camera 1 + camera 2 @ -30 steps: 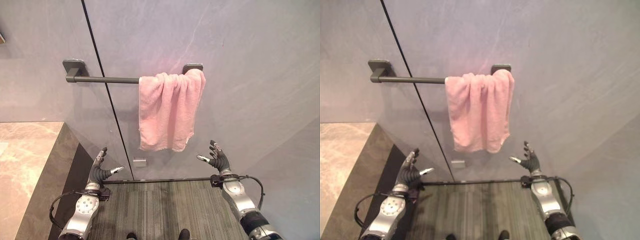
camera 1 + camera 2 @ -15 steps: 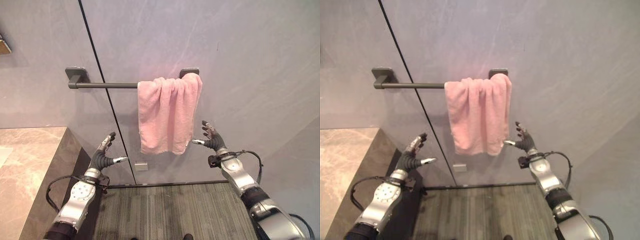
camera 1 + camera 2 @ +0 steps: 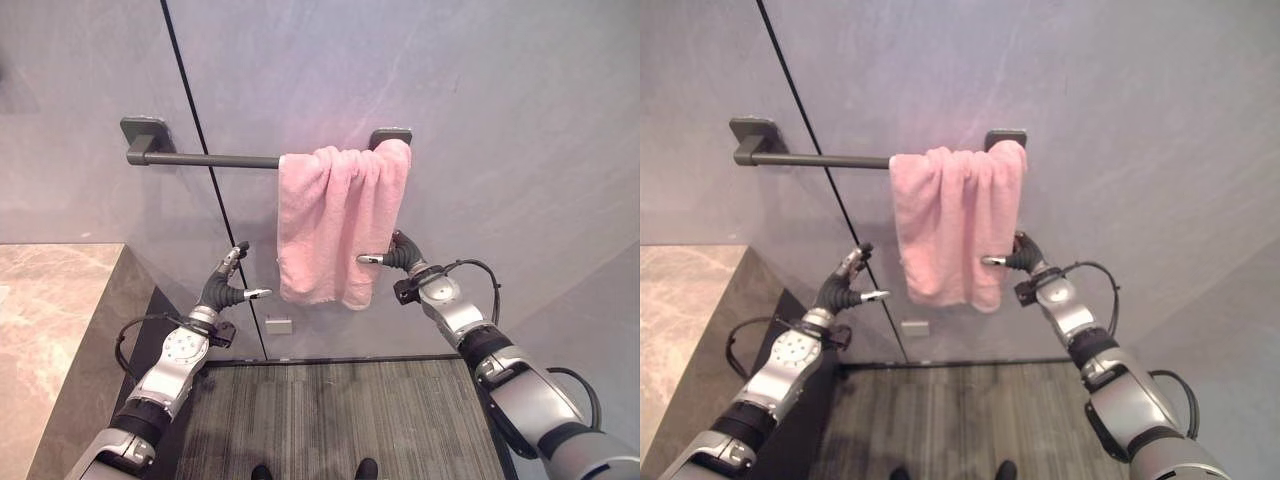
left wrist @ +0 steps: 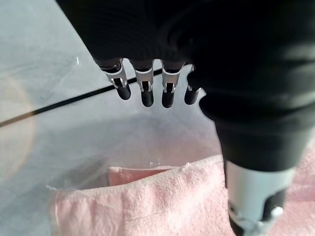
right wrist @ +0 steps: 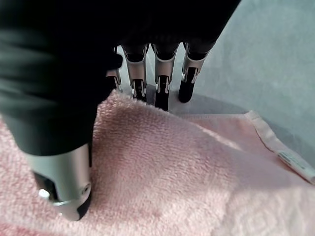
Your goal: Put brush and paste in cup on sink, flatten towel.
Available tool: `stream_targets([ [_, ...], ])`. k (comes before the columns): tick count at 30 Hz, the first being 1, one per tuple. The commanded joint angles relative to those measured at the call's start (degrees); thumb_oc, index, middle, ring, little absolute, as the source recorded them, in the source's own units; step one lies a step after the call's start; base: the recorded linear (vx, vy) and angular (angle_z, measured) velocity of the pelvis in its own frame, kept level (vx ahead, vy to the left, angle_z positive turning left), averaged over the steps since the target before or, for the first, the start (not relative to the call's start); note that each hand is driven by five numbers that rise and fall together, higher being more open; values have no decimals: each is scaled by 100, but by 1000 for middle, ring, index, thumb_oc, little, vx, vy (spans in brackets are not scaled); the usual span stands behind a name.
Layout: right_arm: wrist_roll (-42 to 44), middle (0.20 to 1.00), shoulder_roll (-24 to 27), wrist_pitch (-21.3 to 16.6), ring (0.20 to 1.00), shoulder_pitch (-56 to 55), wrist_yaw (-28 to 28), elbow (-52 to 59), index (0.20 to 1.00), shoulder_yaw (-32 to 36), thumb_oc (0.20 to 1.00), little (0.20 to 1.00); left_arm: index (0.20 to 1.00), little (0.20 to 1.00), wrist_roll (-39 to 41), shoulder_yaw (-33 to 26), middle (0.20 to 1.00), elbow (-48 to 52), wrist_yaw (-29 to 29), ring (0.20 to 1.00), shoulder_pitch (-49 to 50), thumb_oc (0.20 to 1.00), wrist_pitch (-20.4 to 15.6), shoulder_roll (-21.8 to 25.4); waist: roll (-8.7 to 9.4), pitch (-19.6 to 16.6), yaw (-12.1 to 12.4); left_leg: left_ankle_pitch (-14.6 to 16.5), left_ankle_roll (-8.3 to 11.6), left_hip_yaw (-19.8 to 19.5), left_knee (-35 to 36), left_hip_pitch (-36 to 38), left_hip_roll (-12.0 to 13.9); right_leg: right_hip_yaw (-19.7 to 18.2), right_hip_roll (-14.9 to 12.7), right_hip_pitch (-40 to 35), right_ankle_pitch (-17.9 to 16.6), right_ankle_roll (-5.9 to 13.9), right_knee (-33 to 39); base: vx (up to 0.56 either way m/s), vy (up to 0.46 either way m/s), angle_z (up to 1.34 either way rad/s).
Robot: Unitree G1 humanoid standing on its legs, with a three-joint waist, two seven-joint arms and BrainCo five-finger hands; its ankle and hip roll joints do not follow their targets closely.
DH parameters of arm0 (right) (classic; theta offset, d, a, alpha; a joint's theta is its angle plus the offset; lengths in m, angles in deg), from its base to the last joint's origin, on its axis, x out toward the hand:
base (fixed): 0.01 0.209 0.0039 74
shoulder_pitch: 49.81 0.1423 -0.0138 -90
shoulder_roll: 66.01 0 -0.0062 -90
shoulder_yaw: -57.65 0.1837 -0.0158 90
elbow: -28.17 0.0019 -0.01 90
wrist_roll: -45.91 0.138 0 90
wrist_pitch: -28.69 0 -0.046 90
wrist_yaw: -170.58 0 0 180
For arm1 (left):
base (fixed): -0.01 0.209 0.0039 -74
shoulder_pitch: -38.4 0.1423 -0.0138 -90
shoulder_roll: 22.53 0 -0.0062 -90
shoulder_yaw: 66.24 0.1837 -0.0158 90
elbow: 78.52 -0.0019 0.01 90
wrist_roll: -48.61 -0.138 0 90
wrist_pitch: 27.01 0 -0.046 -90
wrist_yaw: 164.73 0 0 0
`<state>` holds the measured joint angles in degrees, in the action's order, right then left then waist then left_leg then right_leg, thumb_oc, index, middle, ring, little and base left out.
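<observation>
**Mia:** In the left eye view, why is the pink towel (image 3: pixel 338 222) all squished up?

**Ben:** It hangs over the dark bar (image 3: pixel 205 159) in the upper middle of the frame, pushed to the bar's right end. The rest of the bar is bare. I think both hands are up there to take hold of it.

**Mia:** What is the right hand (image 3: pixel 395 257) doing?

**Ben:** It is at the towel's lower right edge. Its thumb is in front of the cloth and its fingers go behind. The left hand (image 3: pixel 226 287) is just beside the towel's lower left corner, not touching, with fingers straight and spread.

**Mia:** And the right eye view?

**Ben:** Same thing. The stone counter (image 3: pixel 685 310) sits at the lower left edge of the frame.

**Mia:** Is there a cup with a brush and paste inside?

**Ben:** I can't find a cup, brush or paste, so I can't say what is in it.

**Mia:** The left wrist view?

**Ben:** The fingers (image 4: pixel 143 86) are straight near the top, holding nothing. The towel is along the bottom, apart from them.

**Mia:** The right wrist view?

**Ben:** The thumb (image 5: pixel 66 183) lies on the towel at the lower left, and the fingers (image 5: pixel 160 86) go over its fold. It looks like a pinch just starting.
</observation>
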<state>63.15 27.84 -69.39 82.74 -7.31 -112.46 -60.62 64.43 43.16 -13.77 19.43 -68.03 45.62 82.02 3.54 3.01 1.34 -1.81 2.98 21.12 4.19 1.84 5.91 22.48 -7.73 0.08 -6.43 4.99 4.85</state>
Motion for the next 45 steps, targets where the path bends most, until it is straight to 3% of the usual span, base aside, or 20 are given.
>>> stream_targets([
  [1, 53, 1000, -198, -137, 1000, 920, 136, -369, 1000, -42, 1000, 1000, 1000, 1000, 66, 279, 1000, -238, 195, 1000, -728, 1000, -168, -33, 178, 105, 158, -211, 182, -328, 18, -68, 149, -269, -386, -126, -186, 558, -96, 44, 5, 0],
  [17, 266, 1000, -788, -111, 1000, 386, 199, 23, 1000, -231, 1000, 1000, 1000, 1000, -3, 708, 1000, -890, 565, 1000, -1349, 1000, 42, -836, 101, 45, -158, -195, 183, -192, 81, 76, 187, -394, -346, -150, -157, 535, -82, 5, 1, -1],
  [18, 273, 1000, -825, -118, 1000, 369, 238, 0, 1000, -221, 1000, 1000, 805, 805, -39, 724, 805, -988, 633, 805, -1413, 805, 66, -879, 94, 50, -169, -196, 183, -193, 81, 77, 189, -401, -345, -150, -157, 534, -80, 0, 0, 0],
  [19, 267, 1000, -845, -113, 1000, 364, 250, 7, 1000, -228, 1000, 1000, 313, 313, -68, 727, 313, -1045, 676, 313, -1467, 313, 83, -902, 83, 51, -179, -200, 186, -189, 81, 81, 193, -401, -345, -149, -159, 533, -76, 0, 0, 0],
  [20, 257, 1000, -869, -116, 1000, 349, 288, 15, 1000, -237, 1000, 1000, 200, 200, -90, 731, 200, -1104, 736, 200, -1515, 200, 93, -929, 72, 51, -187, -205, 188, -186, 81, 78, 195, -400, -341, -147, -157, 532, -75, 0, 0, 0],
  [21, 273, 564, -886, -123, 564, 341, 300, 38, 564, -239, 564, 564, 200, 200, -105, 723, 200, -1113, 780, 200, -1546, 200, 98, -929, 64, 52, -193, -208, 190, -189, 81, 74, 197, -402, -339, -147, -158, 534, -69, -7, -4, -5],
  [22, 285, 200, -906, -125, 200, 317, 302, 68, 200, -233, 200, 200, 200, 200, -112, 707, 200, -1096, 805, 200, -1538, 200, 97, -936, 61, 49, -194, -208, 192, -193, 81, 72, 200, -403, -338, -147, -158, 532, -63, -9, -11, -8],
  [31, 201, 200, -761, -163, 200, -149, 386, 680, 200, -78, 200, 200, 200, 200, 104, 233, 200, -385, 703, 200, -746, 200, 64, -793, 44, -6, -132, -189, 201, -201, 81, 107, 209, -371, -334, -206, -165, 532, -14, -1, -2, -1],
  [36, 177, 200, -586, -166, 200, -263, 408, 1712, 200, -33, 200, 200, 200, 200, 175, -4, 200, -8, 778, 200, -589, 200, 54, -745, 66, -93, -119, -191, 207, -217, 81, 119, 215, -328, -331, -249, -145, 519, -13, 0, 0, 0],
  [37, 241, 200, -381, -254, 200, -272, 353, 2568, 200, -17, 200, 200, 200, 200, 110, -152, 200, 524, 870, 200, -618, 200, -18, -634, 79, -96, -135, -187, 220, -222, 81, 137, 231, -306, -326, -287, -130, 521, -17, 0, 0, 0],
  [38, 241, 200, -380, -249, 200, -275, 354, 2574, 200, -16, 200, 200, 200, 200, 108, -154, 200, 530, 871, 200, -615, 200, -14, -633, 82, -108, -137, -200, 217, -222, 81, 118, 228, -305, -329, -270, -140, 517, -15, -23, -16, 4],
  [41, 323, 200, -130, -504, 200, -472, 220, 4116, 200, 176, 200, 200, 200, 200, 91, -605, 200, 1867, 1026, 200, -429, 200, -259, -518, 120, -128, -129, -185, 225, -242, 81, 107, 254, -276, -337, -272, -127, 525, -21, -8, -13, 6],
  [45, 559, 200, -300, -642, 200, -683, 40, 4296, 200, 155, 200, 200, 200, 200, 79, -898, 200, 2500, 1223, 200, -123, 200, -505, -691, 173, -162, -69, -171, 204, -247, 81, 106, 249, -250, -358, -278, -123, 507, -3, 4, 0, 6],
])
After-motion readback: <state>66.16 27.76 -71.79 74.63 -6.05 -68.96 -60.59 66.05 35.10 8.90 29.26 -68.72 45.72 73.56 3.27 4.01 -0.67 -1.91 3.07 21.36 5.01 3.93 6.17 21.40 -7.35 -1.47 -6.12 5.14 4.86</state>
